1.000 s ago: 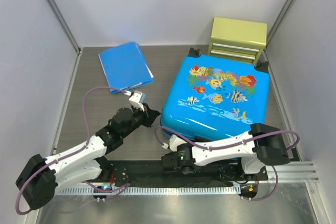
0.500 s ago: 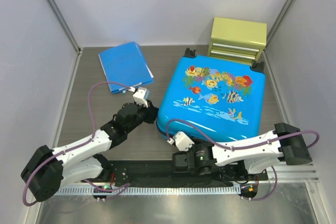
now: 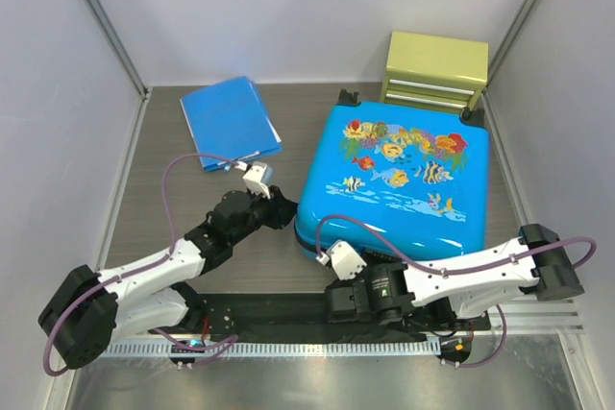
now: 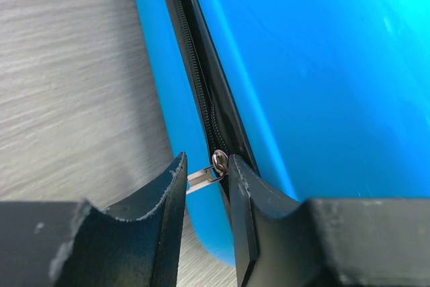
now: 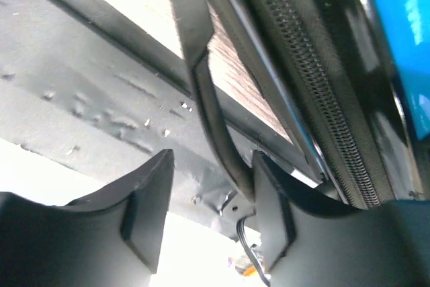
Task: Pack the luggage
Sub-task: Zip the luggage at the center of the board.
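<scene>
The luggage (image 3: 394, 175), a bright-blue fish-print suitcase, lies flat and closed right of centre. My left gripper (image 3: 284, 215) is at its left front edge. In the left wrist view the fingers (image 4: 205, 165) stand a narrow gap apart, with the silver zipper pull (image 4: 200, 178) between them, its ring against the right finger. The black zipper track (image 4: 195, 65) runs up the blue shell (image 4: 322, 65). My right gripper (image 3: 336, 287) is low at the suitcase's near edge. It is open (image 5: 211, 159), with a black strap (image 5: 208, 99) against its right finger, beside the zipper (image 5: 302, 65).
A flat blue folder (image 3: 231, 122) lies at the back left. A yellow-green drawer box (image 3: 434, 69) stands behind the suitcase at the back right. Side walls close in both sides. The arms' mounting rail (image 3: 288, 345) runs along the near edge.
The suitcase has shifted and turned only slightly on the table. My left gripper has opened slightly at its left edge, around the zipper pull. My right gripper has opened wider at the suitcase's near edge.
</scene>
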Available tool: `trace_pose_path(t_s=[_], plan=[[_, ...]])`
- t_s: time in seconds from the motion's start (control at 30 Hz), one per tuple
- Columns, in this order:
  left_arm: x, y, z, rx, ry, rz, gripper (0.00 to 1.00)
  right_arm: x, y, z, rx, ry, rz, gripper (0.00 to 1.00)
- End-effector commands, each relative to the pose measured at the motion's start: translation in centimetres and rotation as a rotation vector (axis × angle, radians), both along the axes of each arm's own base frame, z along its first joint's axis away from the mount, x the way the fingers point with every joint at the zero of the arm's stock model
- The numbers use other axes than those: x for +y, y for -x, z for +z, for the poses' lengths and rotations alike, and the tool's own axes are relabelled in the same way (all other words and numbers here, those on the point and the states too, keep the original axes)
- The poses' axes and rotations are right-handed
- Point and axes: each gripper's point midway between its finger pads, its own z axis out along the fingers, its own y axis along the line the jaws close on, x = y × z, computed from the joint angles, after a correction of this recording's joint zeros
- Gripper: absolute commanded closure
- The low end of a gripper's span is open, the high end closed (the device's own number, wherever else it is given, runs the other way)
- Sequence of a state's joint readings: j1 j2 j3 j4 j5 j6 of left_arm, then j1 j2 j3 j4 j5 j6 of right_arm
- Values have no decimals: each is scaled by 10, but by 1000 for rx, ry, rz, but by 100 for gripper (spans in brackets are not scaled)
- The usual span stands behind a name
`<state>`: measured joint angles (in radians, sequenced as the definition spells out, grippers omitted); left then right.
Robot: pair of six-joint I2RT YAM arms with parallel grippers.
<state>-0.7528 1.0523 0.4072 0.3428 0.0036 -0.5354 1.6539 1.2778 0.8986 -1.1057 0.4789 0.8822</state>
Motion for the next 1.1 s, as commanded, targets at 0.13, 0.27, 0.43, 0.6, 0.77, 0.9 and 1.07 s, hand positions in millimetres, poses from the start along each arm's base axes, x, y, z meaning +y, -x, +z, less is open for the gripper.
trace_pose_path(t_s=[0.13,0.27,0.43,0.6,0.77,0.9,1.07], plan=[[-3,9,-53,180,-114,-17,67,69,63,67,358,-255,4,31],[-9,5,-58,205,-124,-20,66,60,70,54,389,-197,36,25],[-10,0,-61,231,-153,-7,62,73,66,85,338,-281,67,17],[-5,2,-60,245,-180,5,58,105,14,164,79,-492,16,9],[4,8,-57,269,-204,11,58,125,-61,170,19,-520,-155,4],[6,9,-43,248,-195,8,57,121,-149,204,-228,-538,-331,4],[15,4,-26,220,-212,43,55,19,-258,262,-481,-600,-750,0]])
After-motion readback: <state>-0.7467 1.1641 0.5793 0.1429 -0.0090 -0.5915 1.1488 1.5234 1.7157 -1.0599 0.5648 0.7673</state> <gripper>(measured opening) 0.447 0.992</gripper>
